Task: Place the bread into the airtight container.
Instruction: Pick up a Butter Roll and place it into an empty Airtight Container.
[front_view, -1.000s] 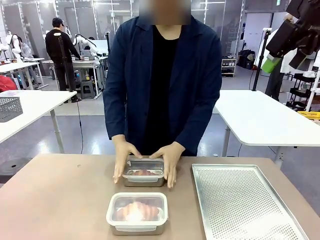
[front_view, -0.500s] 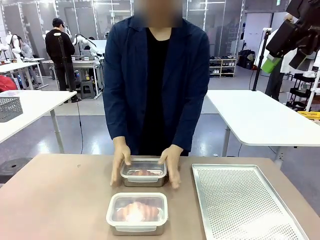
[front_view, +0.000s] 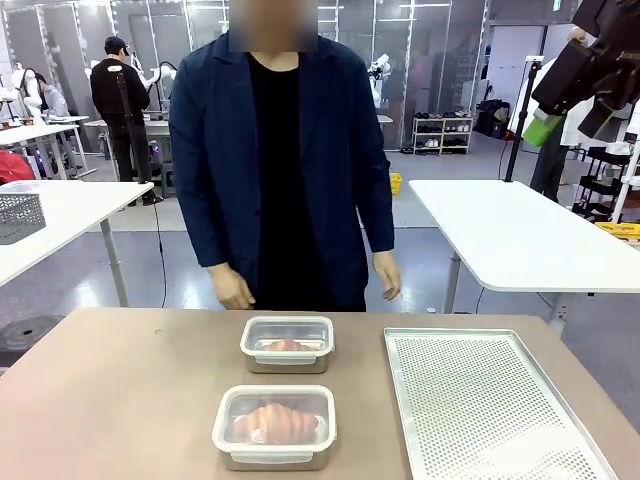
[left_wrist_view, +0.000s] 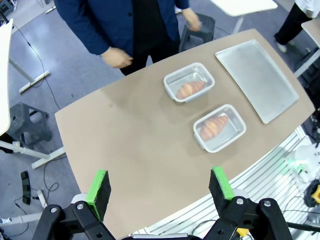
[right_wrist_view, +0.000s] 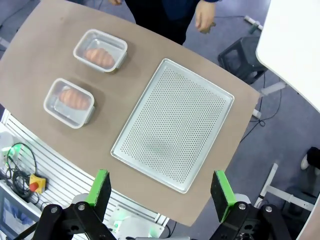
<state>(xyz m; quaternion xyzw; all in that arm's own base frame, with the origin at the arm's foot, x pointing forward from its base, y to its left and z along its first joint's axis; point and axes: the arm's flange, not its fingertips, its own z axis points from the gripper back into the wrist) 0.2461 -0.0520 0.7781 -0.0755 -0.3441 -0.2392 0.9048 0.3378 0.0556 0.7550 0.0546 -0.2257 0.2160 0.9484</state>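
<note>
Two lidded airtight containers sit mid-table. The far container (front_view: 287, 344) (left_wrist_view: 189, 82) (right_wrist_view: 100, 50) holds a bread (front_view: 287, 345), and the near container (front_view: 275, 426) (left_wrist_view: 219, 127) (right_wrist_view: 69, 102) holds a croissant-like bread (front_view: 274, 423). Both lids are on. The person stands behind the table, hands (front_view: 233, 290) off the containers at their sides. My left gripper (left_wrist_view: 159, 186) hangs open high above the table, nothing between its green pads. My right gripper (right_wrist_view: 161, 189) is open too, high over the table's near edge.
A perforated metal baking tray (front_view: 490, 400) (right_wrist_view: 175, 124) (left_wrist_view: 257, 78) lies on the table's right side. The left half of the brown table (front_view: 110, 400) is bare. White tables stand behind on both sides.
The person took both hands off the far container, straightened up and stepped back slightly to the left. The containers have not moved.
</note>
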